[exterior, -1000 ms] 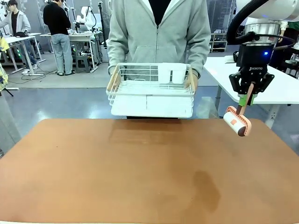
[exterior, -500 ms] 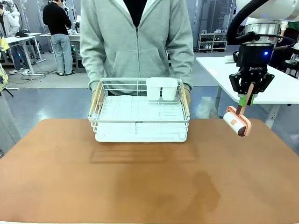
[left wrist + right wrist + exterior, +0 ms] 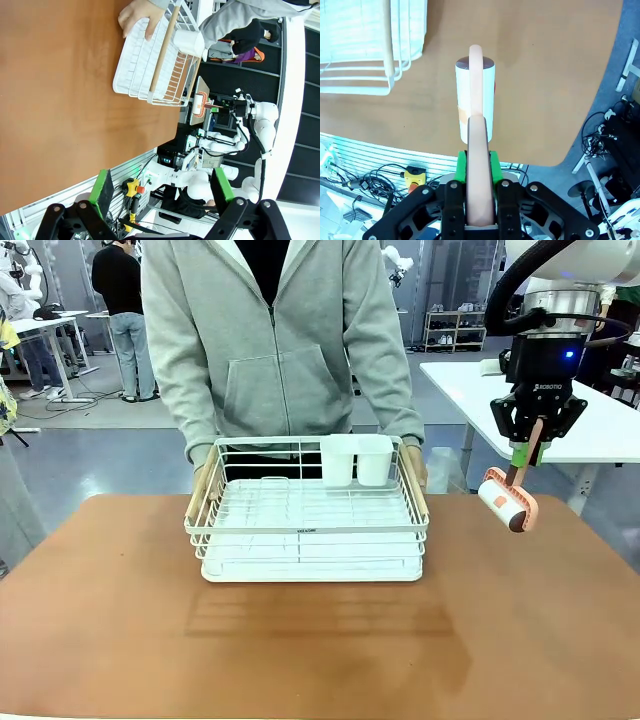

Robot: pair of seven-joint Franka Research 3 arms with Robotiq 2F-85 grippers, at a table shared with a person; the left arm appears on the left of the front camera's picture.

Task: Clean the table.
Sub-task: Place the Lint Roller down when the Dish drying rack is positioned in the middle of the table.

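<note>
The reddish-brown table (image 3: 300, 650) spreads across the front view. A lint roller (image 3: 508, 502) with a white roll and a pink handle hangs above the table's right far corner, and my right gripper (image 3: 527, 448) is shut on its handle. From the right wrist, the pink handle runs up between the green pads of my right gripper (image 3: 479, 162) to the roller (image 3: 475, 100) over the table (image 3: 545, 75). My left gripper (image 3: 162, 187) is open, with nothing between its green pads, looking over the table (image 3: 60, 100).
A person in a grey hoodie holds a white wire rack (image 3: 305, 530) by both wooden side handles, low over the table's far middle. Two white cups (image 3: 357, 460) stand in its back. The rack (image 3: 155, 55) also shows beside a hand (image 3: 137, 17). A white-topped table (image 3: 600, 425) stands far right.
The person has stepped up to the table and brought the wire rack forward and down over its far middle. My right gripper and the lint roller have stayed put.
</note>
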